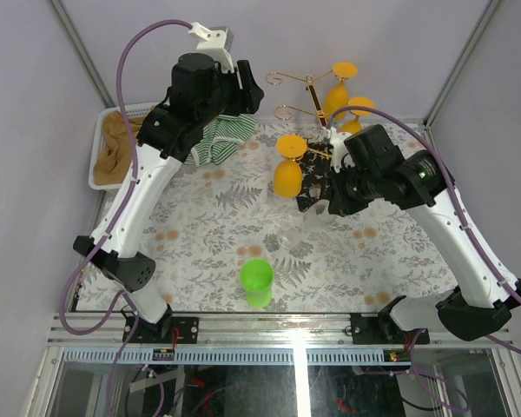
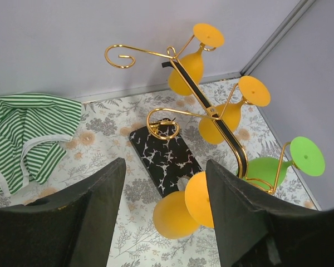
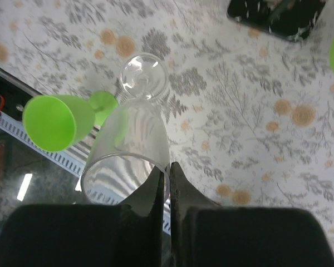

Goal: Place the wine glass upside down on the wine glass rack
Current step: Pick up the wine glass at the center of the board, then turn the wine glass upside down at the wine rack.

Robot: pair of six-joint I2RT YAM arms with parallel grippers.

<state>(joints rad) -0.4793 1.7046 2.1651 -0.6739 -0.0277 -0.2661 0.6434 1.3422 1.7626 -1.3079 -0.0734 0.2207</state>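
The right tool (image 3: 166, 169) pinches the clear wine glass (image 3: 133, 133) by its rim, apparently for inverting onto the wine glass rack (image 2: 206, 103); the left tool (image 2: 164, 164) hangs partly open.

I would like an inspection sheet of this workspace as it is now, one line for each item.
Surface: table with floral cover; no spill seen.
Job's things: wine glass rack upright on its black base, three orange glasses and a hanging green glass upside down on it; clear wine glass not on it.
Clutter: standing green glass near front edge; striped cloth; white basket holding brown cloth.
Grippers: left gripper open, empty; right gripper with fingers shut on the clear wine glass's rim.
Cables: purple cables along both arms.
Surroundings: grey walls; nothing else seen.
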